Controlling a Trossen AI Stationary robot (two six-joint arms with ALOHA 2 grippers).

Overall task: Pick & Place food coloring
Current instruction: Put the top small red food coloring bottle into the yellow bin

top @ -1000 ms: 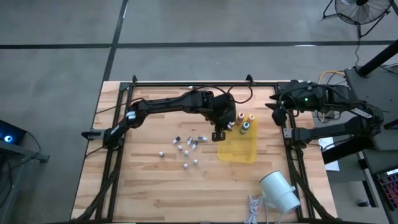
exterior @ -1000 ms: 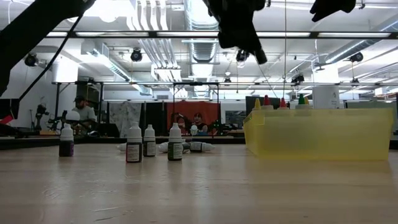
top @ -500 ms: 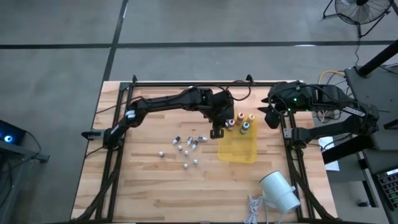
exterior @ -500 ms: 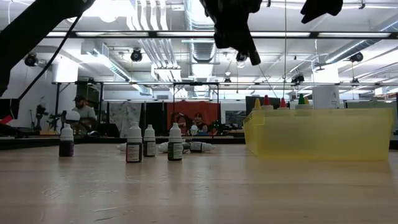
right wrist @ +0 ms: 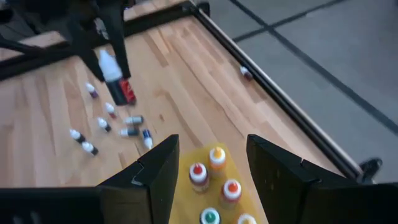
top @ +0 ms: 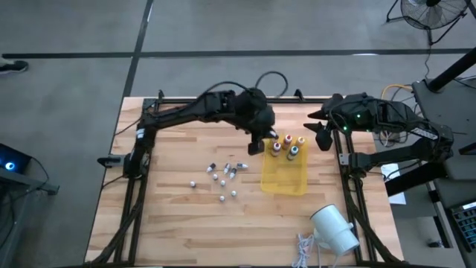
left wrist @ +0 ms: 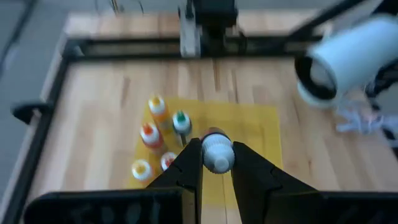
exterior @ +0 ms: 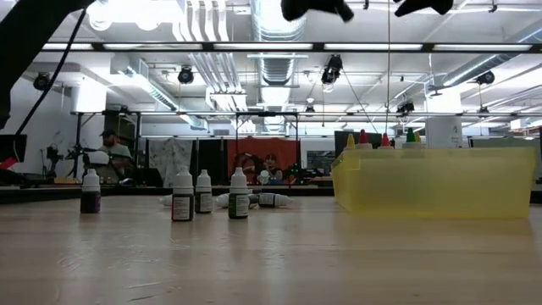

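Note:
My left gripper (top: 256, 147) hangs high above the table, just left of the yellow tray (top: 285, 181), shut on a small food coloring bottle (right wrist: 118, 81) with a white cap and a red label. Several bottles with orange, red and green tops (top: 288, 147) stand at the tray's far end. Tiny whitish vials (top: 223, 176) are scattered on the wood left of the tray; some of them (exterior: 182, 196) stand upright. My right gripper (right wrist: 208, 168) is open with nothing between its fingers and hovers above the table's right edge (top: 321, 135). My left gripper pinches the small bottle between its two fingers, one on each side of the white cap (left wrist: 216, 152). The fingers slant down from the table's left side. The bottle is lifted clear of the table, its cap end up and its red-labelled body (right wrist: 125, 92) below.
A big white cylinder (top: 335, 229) lies near the front right corner, with a coil of cable (top: 305, 249) beside it. A black metal frame (top: 223, 99) runs along the table's far edge and sides. People and equipment show in the room beyond the table (exterior: 110, 152).
My left gripper has risen with the small bottle, nearly out of the top of the low view, and has drawn toward the table's far edge while tipping less steeply down. It has stayed shut on the bottle. My right gripper has shifted slightly toward the table's left.

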